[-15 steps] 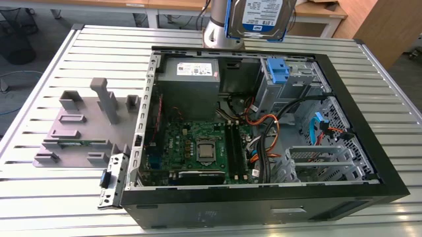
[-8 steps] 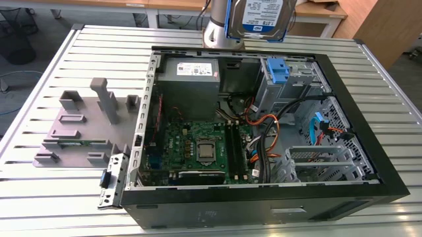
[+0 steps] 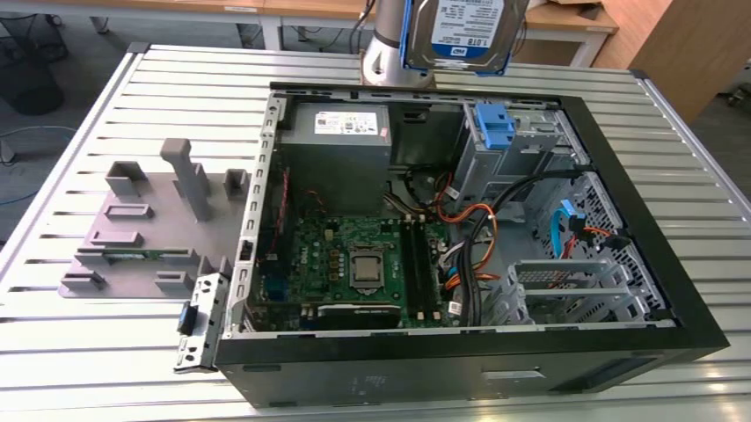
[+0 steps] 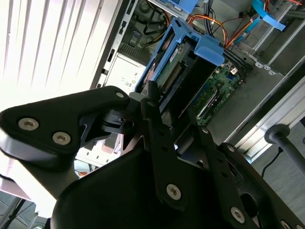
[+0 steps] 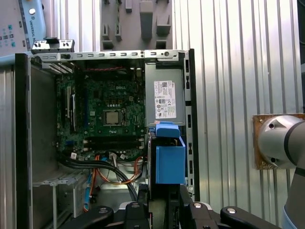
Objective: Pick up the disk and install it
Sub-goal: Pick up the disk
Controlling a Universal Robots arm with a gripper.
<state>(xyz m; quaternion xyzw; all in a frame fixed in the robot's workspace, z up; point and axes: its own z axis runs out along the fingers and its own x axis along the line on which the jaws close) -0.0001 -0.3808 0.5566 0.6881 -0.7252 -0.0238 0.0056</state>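
One disk [image 3: 462, 33], blue bracket and all, hangs at twelve o'clock in the exterior view, label toward the camera, above the far rim of the open computer case [image 3: 470, 369]. The tool [image 4: 171, 112] is clamped on its edges (black fingers [image 4: 152, 112] flank the bracket in the second wrist view). The arm's silver column [image 3: 393, 53] stands at the disk's nine o'clock, beyond the power supply [image 3: 340, 127], at the slatted desk's [image 3: 70, 352] far edge.
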